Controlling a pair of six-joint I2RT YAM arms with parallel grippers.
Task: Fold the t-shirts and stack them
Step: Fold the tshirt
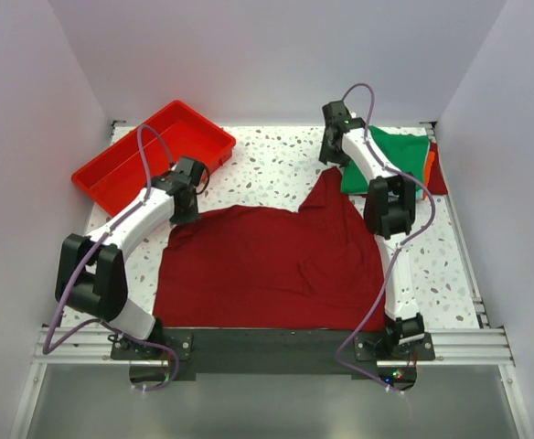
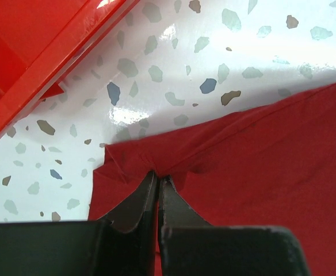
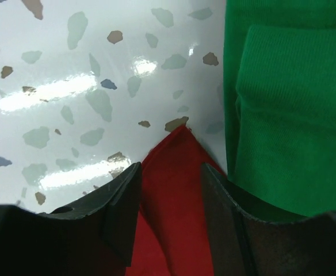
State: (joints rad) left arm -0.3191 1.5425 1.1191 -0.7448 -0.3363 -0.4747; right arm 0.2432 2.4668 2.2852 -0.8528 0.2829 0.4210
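Two grippers at the maroon t-shirt (image 1: 267,265): the left gripper (image 2: 158,175) is clenched on its edge, and the right gripper (image 3: 171,172) stands parted astride its corner, beside the green t-shirt (image 3: 289,115).

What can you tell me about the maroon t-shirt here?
The maroon t-shirt is soft, dark red cloth, spread mostly flat on the speckled table near the arms' bases, lightly creased. One pointed part stretches toward the far right, beside the green t-shirt. The left gripper pinches its far left edge, jaws shut, bunching the cloth; the right gripper has its jaws open astride the pointed tip.
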